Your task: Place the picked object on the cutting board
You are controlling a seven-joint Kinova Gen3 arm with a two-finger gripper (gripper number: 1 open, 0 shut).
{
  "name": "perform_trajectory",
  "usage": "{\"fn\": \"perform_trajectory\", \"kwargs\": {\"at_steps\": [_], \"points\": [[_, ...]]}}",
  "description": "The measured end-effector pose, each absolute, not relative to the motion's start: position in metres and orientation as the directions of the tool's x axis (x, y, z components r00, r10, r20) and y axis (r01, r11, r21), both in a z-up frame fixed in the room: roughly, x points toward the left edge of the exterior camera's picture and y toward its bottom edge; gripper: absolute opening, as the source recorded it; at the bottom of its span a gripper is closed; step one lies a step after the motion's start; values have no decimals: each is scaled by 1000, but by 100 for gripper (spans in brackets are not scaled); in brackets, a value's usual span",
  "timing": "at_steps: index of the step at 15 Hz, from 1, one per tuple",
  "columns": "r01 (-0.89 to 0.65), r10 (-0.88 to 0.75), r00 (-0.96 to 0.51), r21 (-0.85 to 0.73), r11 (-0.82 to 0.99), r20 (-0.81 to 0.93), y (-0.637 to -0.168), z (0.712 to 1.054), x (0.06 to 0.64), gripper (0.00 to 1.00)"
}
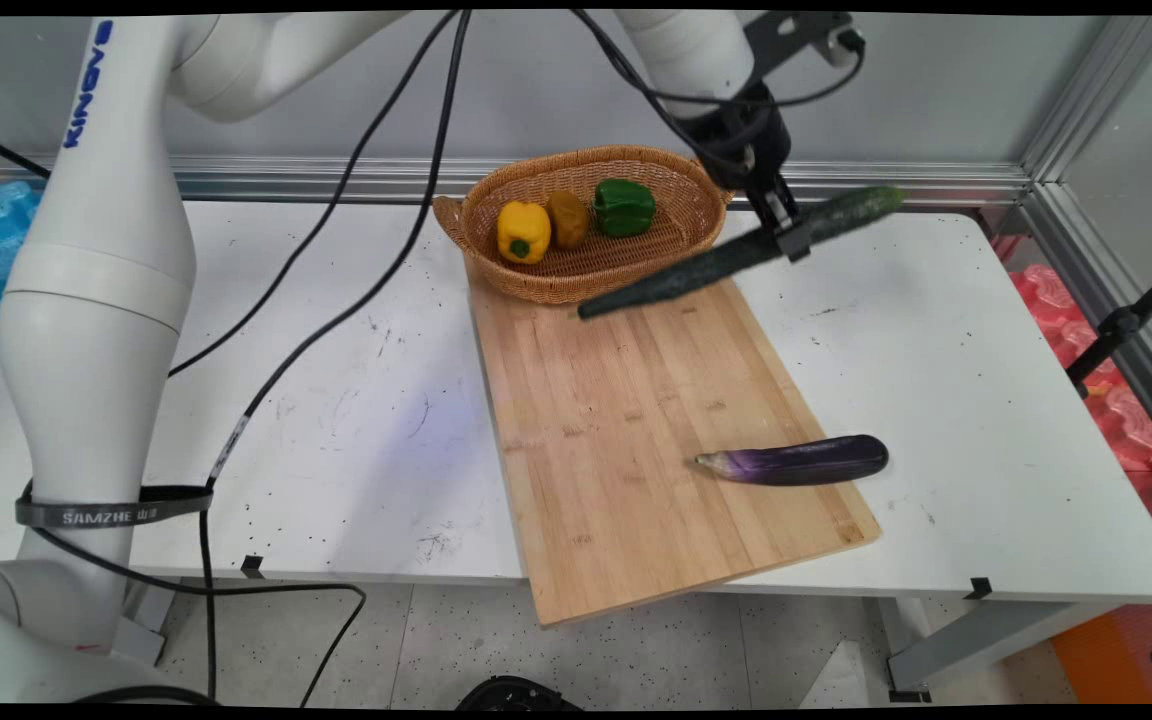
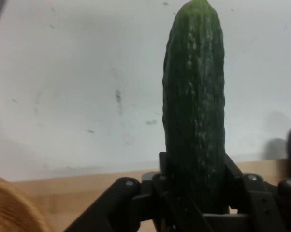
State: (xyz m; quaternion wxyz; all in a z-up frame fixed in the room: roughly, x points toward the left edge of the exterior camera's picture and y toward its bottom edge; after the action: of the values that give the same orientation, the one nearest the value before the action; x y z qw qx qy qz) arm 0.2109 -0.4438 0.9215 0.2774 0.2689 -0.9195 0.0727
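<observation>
Cucumber (image 1: 736,255): held aloft, tilted, over the cutting board's far end.
Gripper (image 1: 791,238): clamped around the cucumber's middle.
Basket (image 1: 676,175): just left of the gripper, holding three peppers.
Eggplant (image 1: 796,461): well below, on the cutting board (image 1: 616,440).

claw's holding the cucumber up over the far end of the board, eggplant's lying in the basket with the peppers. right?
Not quite. The eggplant is not in the basket; it lies on the cutting board near its front right corner, as the main view shows. The rest holds: the claw grips the cucumber above the board's far end, and the peppers sit in the basket.
</observation>
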Motion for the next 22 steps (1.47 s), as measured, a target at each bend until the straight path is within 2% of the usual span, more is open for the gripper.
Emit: {"fn": "perform_trajectory", "kwargs": {"at_steps": [11,22], "points": [[-584,-548,-694,80,808,466,-376,875,196,0],[-612,-592,-691,100,784,414,-342,833,204,0]]}}
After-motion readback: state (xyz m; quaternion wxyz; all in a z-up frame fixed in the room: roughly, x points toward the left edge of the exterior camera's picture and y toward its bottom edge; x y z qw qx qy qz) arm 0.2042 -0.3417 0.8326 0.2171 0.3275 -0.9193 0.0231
